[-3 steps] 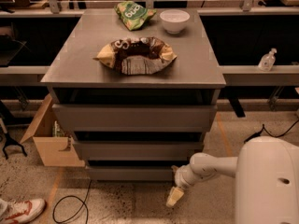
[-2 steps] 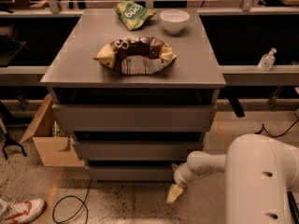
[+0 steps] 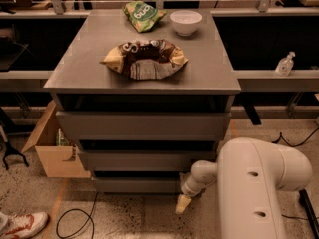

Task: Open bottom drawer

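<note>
One pale gripper [image 3: 183, 204] hangs low — beside the flat grey bottom drawer [image 3: 134, 184].

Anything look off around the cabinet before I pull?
Only the brown snack bag, lying on the cabinet top. The bottom drawer sits square; the gripper hangs at its lower right.

Lab-like workspace: metal-framed benches [image 3: 279, 77], floor cables [image 3: 95, 203], cardboard box [image 3: 56, 158]; claw [image 3: 183, 204] low beside bottom drawer [image 3: 134, 185]

White bowl [image 3: 186, 22], green chip bag [image 3: 142, 15], brown snack bag [image 3: 147, 59], cardboard box [image 3: 55, 158]
</note>
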`<state>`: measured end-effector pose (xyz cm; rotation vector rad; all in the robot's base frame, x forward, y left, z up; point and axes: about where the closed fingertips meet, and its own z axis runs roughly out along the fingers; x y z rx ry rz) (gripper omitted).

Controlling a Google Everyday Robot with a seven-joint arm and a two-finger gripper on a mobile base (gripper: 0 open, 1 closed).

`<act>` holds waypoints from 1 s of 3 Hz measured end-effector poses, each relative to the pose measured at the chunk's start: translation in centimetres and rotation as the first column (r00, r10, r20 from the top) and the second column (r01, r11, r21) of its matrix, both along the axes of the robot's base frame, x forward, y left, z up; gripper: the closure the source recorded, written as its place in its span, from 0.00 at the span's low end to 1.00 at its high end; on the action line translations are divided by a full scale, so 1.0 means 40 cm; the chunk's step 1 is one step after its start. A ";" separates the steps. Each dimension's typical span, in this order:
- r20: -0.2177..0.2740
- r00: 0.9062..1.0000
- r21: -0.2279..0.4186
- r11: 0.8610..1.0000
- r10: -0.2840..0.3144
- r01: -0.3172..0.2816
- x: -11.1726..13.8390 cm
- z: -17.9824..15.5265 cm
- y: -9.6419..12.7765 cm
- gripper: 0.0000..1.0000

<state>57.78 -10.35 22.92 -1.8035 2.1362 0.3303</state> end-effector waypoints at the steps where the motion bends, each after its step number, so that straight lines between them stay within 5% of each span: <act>1: 0.031 0.999 -0.045 0.999 0.012 -0.010 0.025 -0.035 0.020 0.00; 3: 0.094 0.996 -0.076 0.997 0.007 0.000 0.075 -0.059 0.035 0.00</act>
